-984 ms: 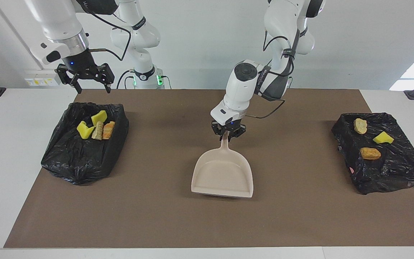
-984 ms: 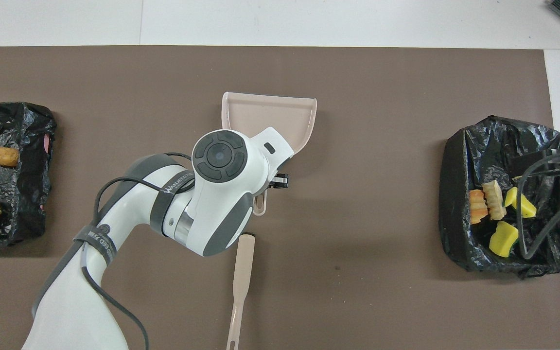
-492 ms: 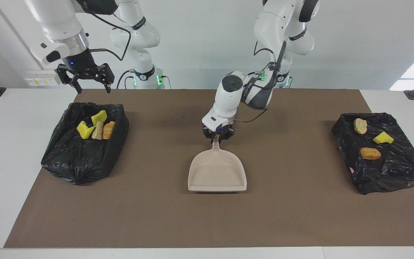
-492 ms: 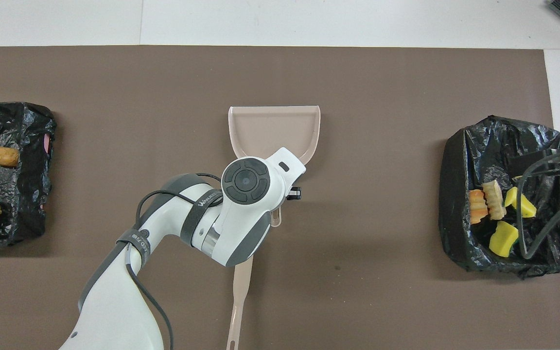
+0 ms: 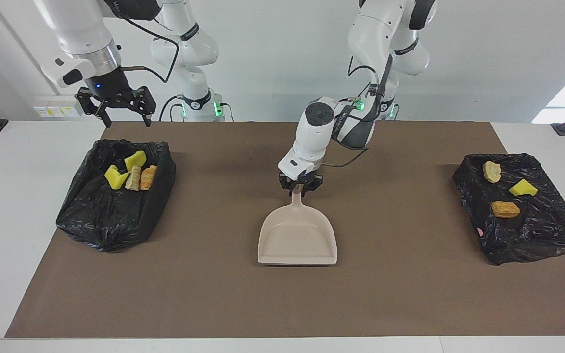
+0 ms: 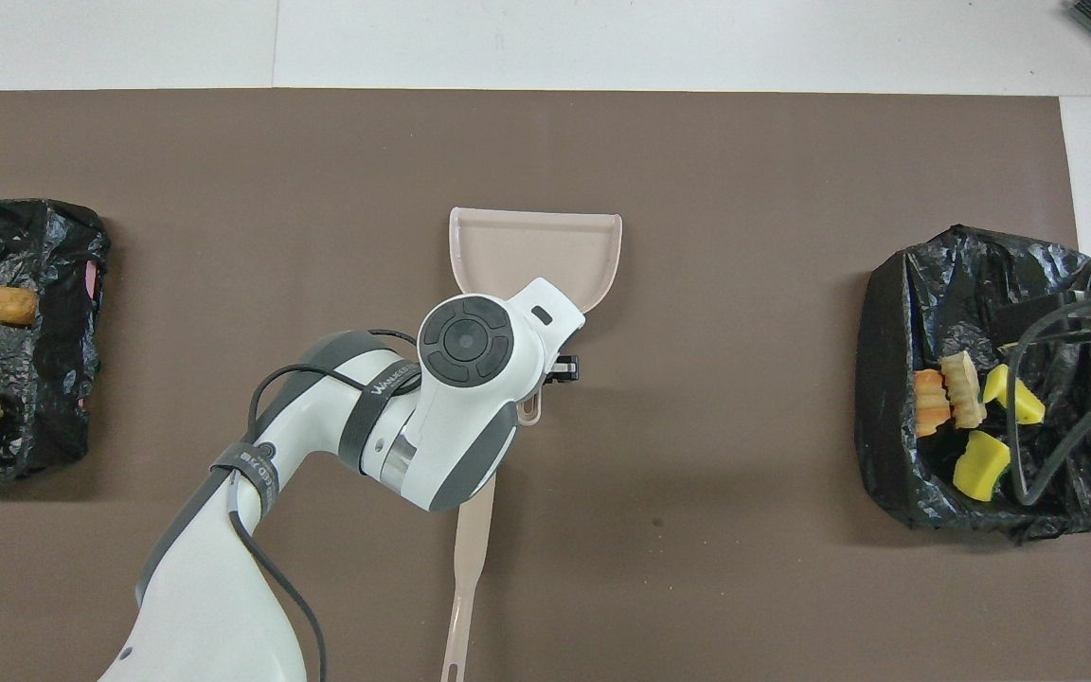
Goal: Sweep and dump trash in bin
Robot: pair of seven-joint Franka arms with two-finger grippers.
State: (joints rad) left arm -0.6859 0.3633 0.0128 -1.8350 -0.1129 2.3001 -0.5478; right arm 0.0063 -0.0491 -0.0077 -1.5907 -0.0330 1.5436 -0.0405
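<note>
1. Trash (image 5: 130, 175) lies in two black-lined bins: four scraps in the bin (image 5: 115, 193) at the right arm's end of the brown mat (image 5: 410, 294), three scraps (image 5: 505, 191) in the bin (image 5: 523, 208) at the left arm's end; none shows on the open mat
2. The dustpan (image 5: 297, 238) sits empty and flat at the mat's middle, handle toward the robots, mouth toward the mat's farther edge
3. The left gripper (image 5: 300, 185) is right at the handle's tip; whether its fingers grip or have let go I cannot tell
4. The brush (image 6: 470, 559) lies nearer to the robots than the dustpan, its long axis in line with the handle
5. The right gripper (image 5: 115, 104) waits with jaws wide, above the mat's edge by its own bin
6. Bare mat surrounds the dustpan; both bins are well apart from it
</note>
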